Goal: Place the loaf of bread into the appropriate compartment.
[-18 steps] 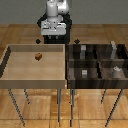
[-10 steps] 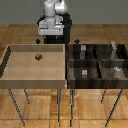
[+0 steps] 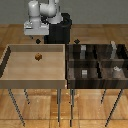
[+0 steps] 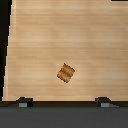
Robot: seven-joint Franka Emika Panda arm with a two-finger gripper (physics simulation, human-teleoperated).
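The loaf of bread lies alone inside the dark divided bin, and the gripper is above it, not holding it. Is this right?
Not quite. The loaf of bread lies alone in the light tan tray, not in the dark divided bin, as the exterior view shows. The gripper is above it, not holding it.

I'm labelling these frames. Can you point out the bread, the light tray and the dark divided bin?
bread (image 3: 37, 57), exterior view, its top face
light tray (image 3: 35, 83), exterior view, its near wall
dark divided bin (image 3: 98, 61), exterior view, its middle divider

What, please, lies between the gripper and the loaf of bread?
Only bare tray floor; the wrist view shows the loaf of bread lying alone, with nothing between it and the gripper.
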